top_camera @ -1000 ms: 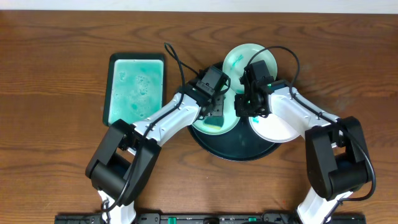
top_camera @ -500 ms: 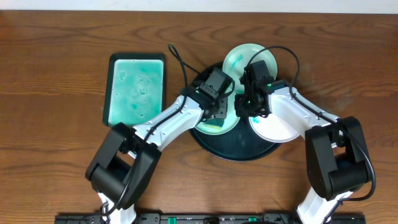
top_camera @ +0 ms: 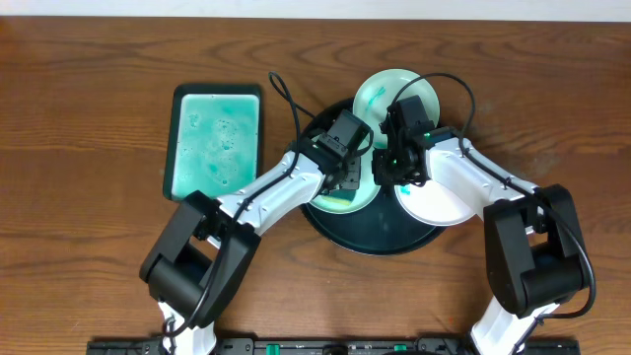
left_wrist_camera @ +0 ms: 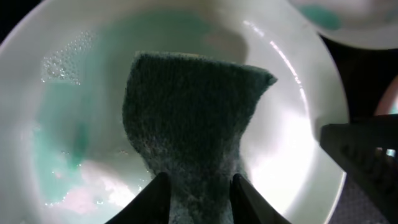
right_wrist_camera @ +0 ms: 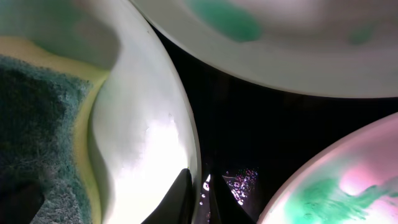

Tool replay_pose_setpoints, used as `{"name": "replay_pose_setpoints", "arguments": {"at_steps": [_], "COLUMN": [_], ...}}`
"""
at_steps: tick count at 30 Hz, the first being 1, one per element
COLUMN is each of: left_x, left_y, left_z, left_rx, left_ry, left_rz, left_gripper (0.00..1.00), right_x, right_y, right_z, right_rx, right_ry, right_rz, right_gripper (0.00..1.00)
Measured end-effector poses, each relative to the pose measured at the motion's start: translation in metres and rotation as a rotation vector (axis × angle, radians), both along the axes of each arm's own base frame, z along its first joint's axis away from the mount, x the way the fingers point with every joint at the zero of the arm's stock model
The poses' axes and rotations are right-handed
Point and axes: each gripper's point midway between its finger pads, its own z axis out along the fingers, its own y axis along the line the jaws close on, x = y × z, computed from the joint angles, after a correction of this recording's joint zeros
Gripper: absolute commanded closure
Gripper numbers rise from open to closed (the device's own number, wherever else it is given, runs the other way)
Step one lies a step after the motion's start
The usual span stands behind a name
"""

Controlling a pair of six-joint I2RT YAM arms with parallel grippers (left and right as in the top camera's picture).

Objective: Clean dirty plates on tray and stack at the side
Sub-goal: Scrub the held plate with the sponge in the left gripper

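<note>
The round black tray (top_camera: 375,235) holds three white plates. My left gripper (top_camera: 347,177) is closing on a dark green sponge (left_wrist_camera: 189,118) with a yellow backing and presses it into the left plate (top_camera: 363,197), which is wet with teal liquid and foam (left_wrist_camera: 68,143). My right gripper (top_camera: 387,170) is shut on that plate's right rim (right_wrist_camera: 193,155), one finger inside and one outside. A teal-smeared plate (top_camera: 392,91) lies at the tray's far edge, also in the right wrist view (right_wrist_camera: 280,43). A third plate (top_camera: 439,205) lies at the right, with teal smears in the right wrist view (right_wrist_camera: 348,186).
A rectangular black tray (top_camera: 170,148) filled with teal liquid stands left of the round tray. Brown wood-grain tabletop (top_camera: 89,118) lies all around. Both arms cross over the round tray's left and right sides.
My left gripper has shifted slightly right and nearer over the left plate. The right gripper and the plates have stayed put.
</note>
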Motion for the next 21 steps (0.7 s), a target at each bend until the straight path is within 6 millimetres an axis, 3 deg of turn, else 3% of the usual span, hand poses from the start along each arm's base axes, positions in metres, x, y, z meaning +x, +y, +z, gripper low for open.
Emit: {"name": "replay_pose_setpoints", "arguments": {"at_steps": [2, 5, 13, 16, 21], "left_x": [0.000, 0.000, 0.001, 0.006, 0.029], "left_y": [0.000, 0.000, 0.004, 0.020, 0.066], "left_z": [-0.003, -0.005, -0.005, -0.006, 0.000], "left_rx": [0.003, 0.005, 0.025, 0.113, 0.311], "left_ry": [0.006, 0.006, -0.003, -0.041, -0.155], "left_rz": [0.005, 0.000, 0.009, 0.042, 0.140], "left_gripper": [0.86, 0.92, 0.93, 0.93, 0.93], "right_x": [0.000, 0.000, 0.000, 0.000, 0.000], "right_y": [0.000, 0.000, 0.000, 0.000, 0.001], "right_z": [0.000, 0.000, 0.000, 0.000, 0.000], "right_rx": [0.000, 0.000, 0.000, 0.000, 0.005], "right_ry": [0.000, 0.000, 0.000, 0.000, 0.001], "right_rz": [0.000, 0.000, 0.000, 0.000, 0.001], "right_gripper": [0.91, 0.92, 0.91, 0.91, 0.91]}}
